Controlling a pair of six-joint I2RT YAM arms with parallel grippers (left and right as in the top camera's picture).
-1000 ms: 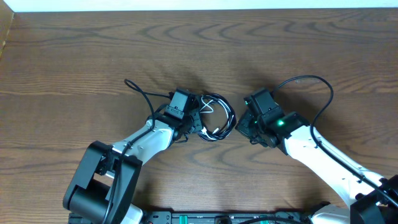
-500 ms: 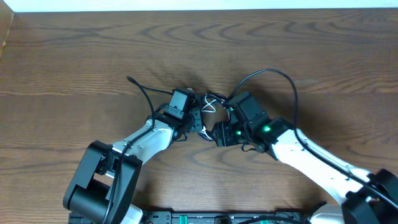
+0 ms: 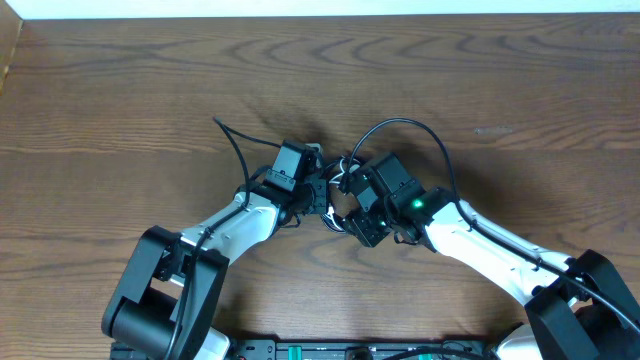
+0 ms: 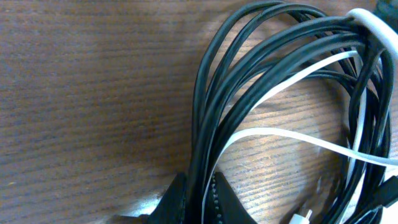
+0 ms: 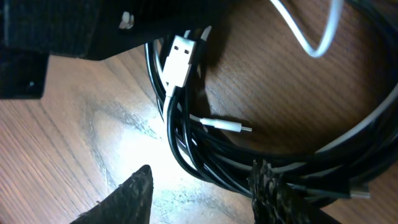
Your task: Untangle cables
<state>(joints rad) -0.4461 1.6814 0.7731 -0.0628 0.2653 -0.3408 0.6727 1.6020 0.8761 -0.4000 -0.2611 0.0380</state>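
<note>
Left gripper (image 4: 198,200) first: its two fingers are pressed together on a few strands of the black cables (image 4: 236,81), right at the bottom edge of the left wrist view, so it's pinching the bundle. Right gripper (image 5: 202,190) is the opposite story. Its two fingers stand spread with the black strands running between them. The finger on the left of the right wrist view sits clear of the strands, and the other one is right up against them.

Counting stuff: two arms, two grippers, one tangle. The tangle lies on the wooden table (image 3: 120,90) about mid-table, squeezed between the two grippers, which pretty much meet over it in the overhead view.

- **Black strands:** more than five run side by side in the loop, but I can't tell how many separate cables that makes.
- **White cable (image 4: 292,134):** one that I can make out, crossing the black loops and arcing over the top of them.
- **Plugs:** the right wrist view shows two white ones. A flat USB plug (image 5: 180,56) lies against the black strands, and a thin little plug (image 5: 231,127) pokes out onto bare wood inside the loop.

Also two thicker black wires that belong to the arms: the left arm's wire (image 3: 232,150) sticks up and to the left, and the right arm's wire (image 3: 405,128) curves in a big loop above its wrist.
</note>
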